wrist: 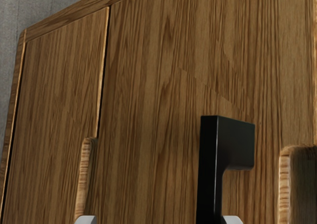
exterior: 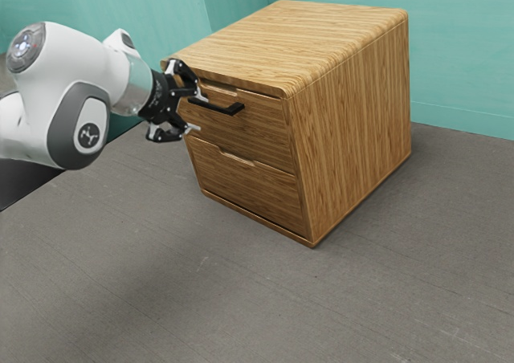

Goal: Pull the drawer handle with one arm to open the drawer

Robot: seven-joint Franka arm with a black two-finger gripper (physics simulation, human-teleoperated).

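I have the gripper (exterior: 191, 110) at the front of the cabinet (exterior: 345, 130), its 2 fingers spread apart, 1 above and 1 below the outer end of the black handle (exterior: 217, 105), not clamped on it. That handle sits on the cabinet's upper drawer (exterior: 257, 130), just under the cabinet's top edge. In the wrist view the handle (wrist: 210, 169) stands out from the drawer front.

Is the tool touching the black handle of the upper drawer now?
Cannot tell. In the exterior view the open tool sits around the end of the handle, but neither contact nor a gap shows plainly; the wrist view does not settle it either.
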